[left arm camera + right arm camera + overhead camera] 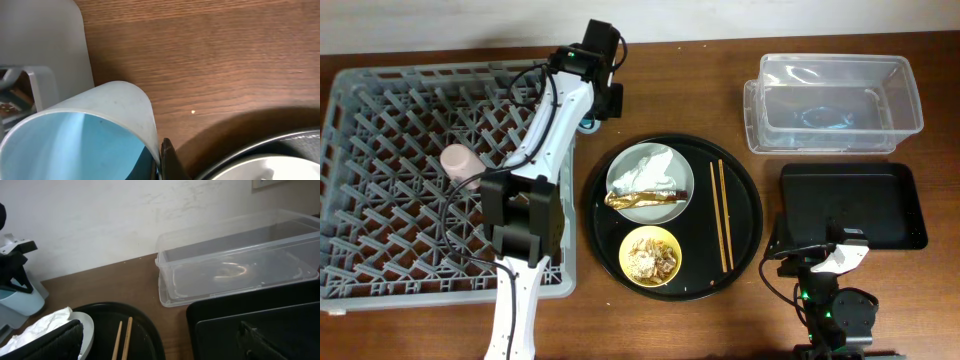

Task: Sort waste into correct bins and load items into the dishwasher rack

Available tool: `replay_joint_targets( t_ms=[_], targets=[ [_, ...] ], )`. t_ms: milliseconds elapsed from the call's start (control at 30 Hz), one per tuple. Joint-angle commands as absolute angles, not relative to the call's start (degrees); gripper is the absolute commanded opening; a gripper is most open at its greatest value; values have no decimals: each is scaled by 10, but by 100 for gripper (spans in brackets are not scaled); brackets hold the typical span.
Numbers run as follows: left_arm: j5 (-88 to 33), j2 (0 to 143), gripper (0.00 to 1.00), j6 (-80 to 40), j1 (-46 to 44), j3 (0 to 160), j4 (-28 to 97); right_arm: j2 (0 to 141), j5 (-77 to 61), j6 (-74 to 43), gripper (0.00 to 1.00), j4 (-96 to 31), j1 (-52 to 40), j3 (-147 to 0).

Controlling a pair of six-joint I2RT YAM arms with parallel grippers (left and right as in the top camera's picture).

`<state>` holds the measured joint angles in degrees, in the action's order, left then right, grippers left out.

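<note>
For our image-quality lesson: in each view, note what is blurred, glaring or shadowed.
Overhead: evenly lit and sharp, soft glare on the clear tub. Left wrist: the light-blue cup fills the near field, soft-focused; wood grain beyond is crisper. Right wrist: the right claw's fingers are dark blurs at the bottom edge.

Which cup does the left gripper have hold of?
The light-blue cup, pinched by its rim just beside the rack; the pink cup sits untouched inside the rack.

Overhead looks straight down on the whole table (pixel 670 60). The left wrist view sits very close over the light-blue cup (pixel 75 140). The right wrist view faces the wall (pixel 100 215) from low down, sharing the clear tub (pixel 240 265) with overhead.
</note>
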<state>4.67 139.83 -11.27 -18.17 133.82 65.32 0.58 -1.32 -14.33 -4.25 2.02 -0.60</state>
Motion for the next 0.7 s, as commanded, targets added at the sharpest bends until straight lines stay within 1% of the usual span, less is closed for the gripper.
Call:
replay_joint_targets(
  t_ms=[0,200,433,567,667],
  targets=[
    [77,1399,0,-104,-172,1344,658,2,-10,-137,99,-45,15,-3],
    [3,1382,0,-104,-172,1372,691,2,-10,-137,99,-45,15,-3],
    [-39,1322,0,-107,-170,1472,746,2,-10,-137,99,-45,15,-3],
    [-39,1265,0,-133,-154,1524,762,2,-10,-137,99,-45,15,-3],
    [-39,1220,0,-178,-120,1528,795,2,-10,-137,99,-45,15,-3]
  ],
)
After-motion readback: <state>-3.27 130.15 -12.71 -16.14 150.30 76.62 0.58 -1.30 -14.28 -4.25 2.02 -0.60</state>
